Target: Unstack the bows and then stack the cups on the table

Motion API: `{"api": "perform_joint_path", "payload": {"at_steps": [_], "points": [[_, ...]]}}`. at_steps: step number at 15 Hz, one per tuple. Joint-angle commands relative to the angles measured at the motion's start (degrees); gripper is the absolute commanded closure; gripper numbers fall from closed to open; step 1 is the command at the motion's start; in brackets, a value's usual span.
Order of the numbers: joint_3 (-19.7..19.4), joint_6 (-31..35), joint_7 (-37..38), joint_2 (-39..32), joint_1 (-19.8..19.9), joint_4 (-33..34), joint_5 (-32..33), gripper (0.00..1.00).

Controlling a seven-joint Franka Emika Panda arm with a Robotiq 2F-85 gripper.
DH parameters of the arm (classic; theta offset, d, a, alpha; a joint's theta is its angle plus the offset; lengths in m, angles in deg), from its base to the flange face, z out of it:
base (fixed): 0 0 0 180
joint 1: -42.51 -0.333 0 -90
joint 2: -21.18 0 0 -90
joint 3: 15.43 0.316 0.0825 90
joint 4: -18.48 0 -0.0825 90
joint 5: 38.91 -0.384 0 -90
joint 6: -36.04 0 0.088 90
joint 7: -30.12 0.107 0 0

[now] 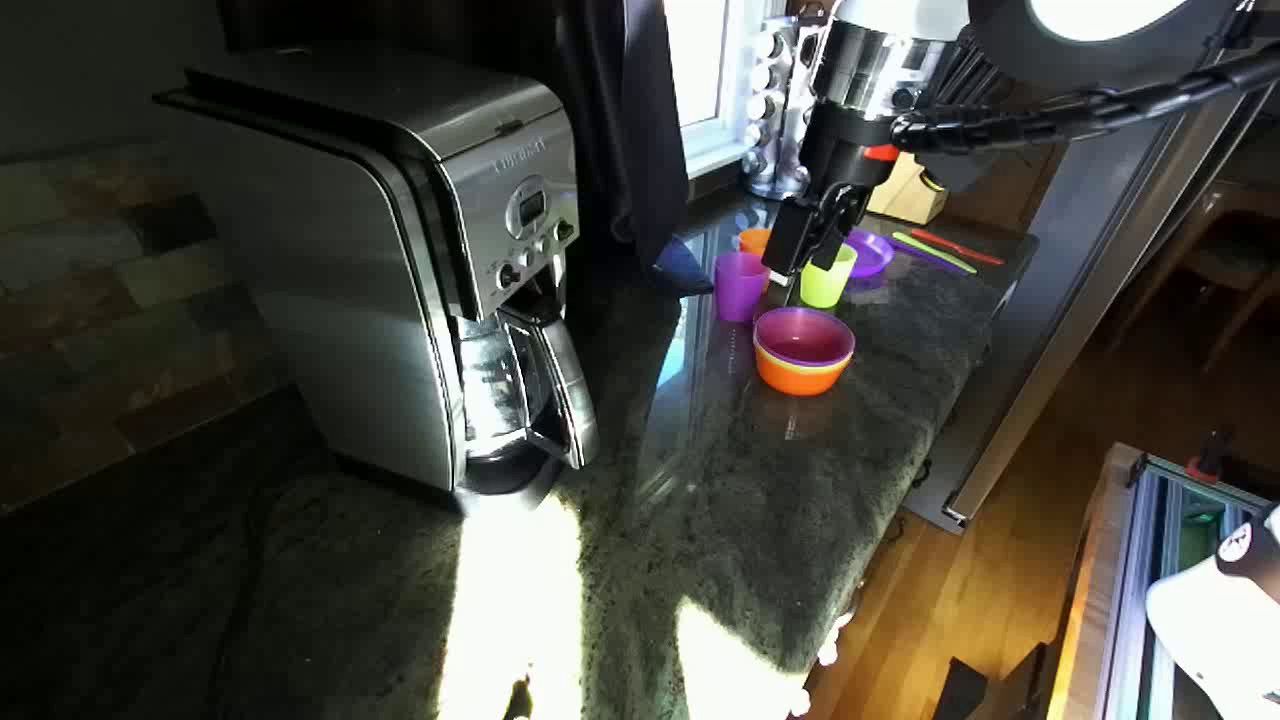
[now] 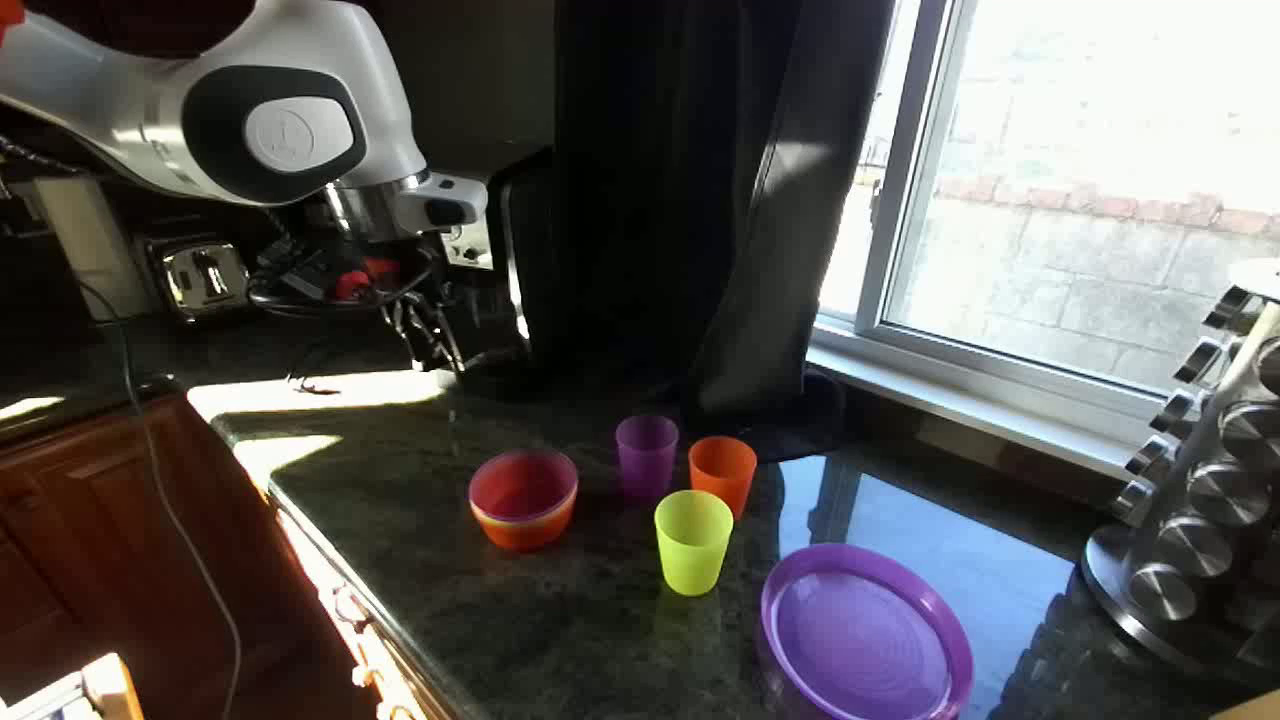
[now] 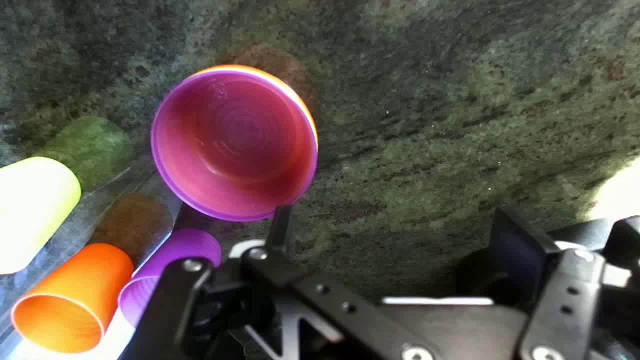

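Leftmost in an exterior view, the gripper (image 2: pixel 438 362) hung above the stone surface (image 2: pixel 560 640), touching nothing; the wrist view showed its fingers (image 3: pixel 517 250) spread wide with nothing between them. Next came the bowls (image 2: pixel 522 500), upright, set well in from the surface's long front edge and nested in 1 pile: purple on top, orange at the bottom, a thin yellowish rim between (probably a lime-green bowl, though too little showed to be sure). The unstacking, then, looked not yet done.

Right of the pile, 3 cups stood upright and separate: the purple cup (image 2: pixel 647 465) toward the back edge, the lime-green cup (image 2: pixel 692 545) nearest the front edge, and the orange cup (image 2: pixel 723 470) behind it. None sat inside another, so the stacking was all left to do as well. Farther right lay a purple plate (image 2: pixel 865 640), and beyond it stood a spice rack (image 2: pixel 1190 520).

For moving, the surface's left end and the strip along its front edge seemed to offer most room for loose bowls, though 1 placed too near that edge might fall. Among the cups, finger room looked tighter.
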Motion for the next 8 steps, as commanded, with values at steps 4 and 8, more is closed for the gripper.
{"api": "perform_joint_path", "payload": {"at_steps": [4,8], "points": [[-0.75,0.35,1.79,-0.59,0.29,0.29,0.75,0.00],[-2.46,0.77,5.83,-2.98,3.29,0.17,1.00,0.00]]}}
